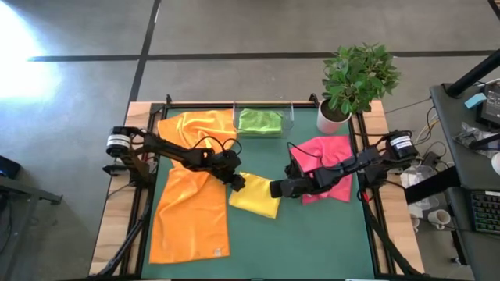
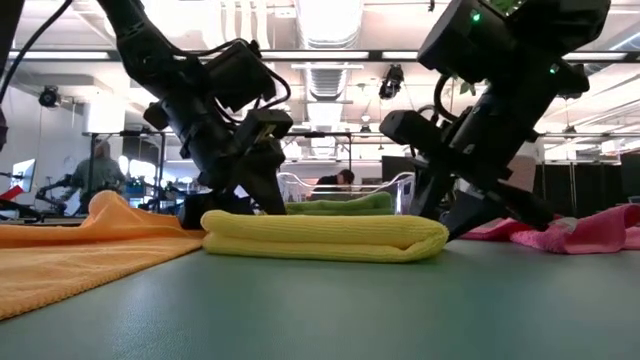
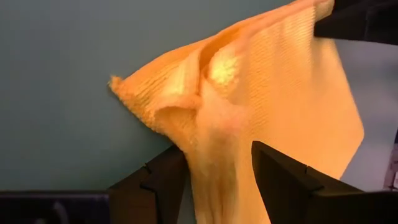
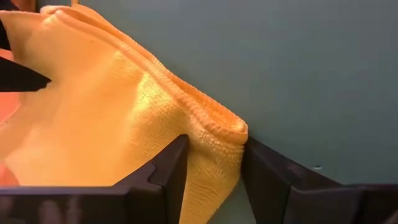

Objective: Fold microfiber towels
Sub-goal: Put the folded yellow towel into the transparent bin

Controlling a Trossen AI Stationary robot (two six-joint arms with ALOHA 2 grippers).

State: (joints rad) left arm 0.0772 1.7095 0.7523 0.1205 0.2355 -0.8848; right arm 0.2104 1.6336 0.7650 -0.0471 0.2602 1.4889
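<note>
A folded yellow towel [image 1: 254,197] lies on the green table mat [image 1: 312,242], a flat thick pad in the low view [image 2: 325,236]. My left gripper [image 1: 237,183] is part open around its far left corner. My right gripper [image 1: 275,189] is closing on its far right corner. One orange towel [image 1: 191,211] lies spread at the left, with a second orange one [image 1: 199,125] behind it. A pink towel [image 1: 324,160] lies bunched under my right arm. A green towel [image 1: 260,121] sits in the clear tray [image 1: 287,125]. My left gripper has the yellow towel's far left corner [image 3: 217,168] between its two fingers, coming slanting down from the table's left. The cloth is puckered there, and the rest lies on the mat. My right gripper is closing on the far right corner at a rounded fold [image 4: 214,149], several layers thick. It comes slanting down from the right, and the towel lies on the mat.
A potted plant [image 1: 355,78] stands at the far right corner. The clear tray sits at the far edge in the middle. Bare mat lies along the near edge, to the right of the spread orange towel. People and other workstations show in the room beyond.
</note>
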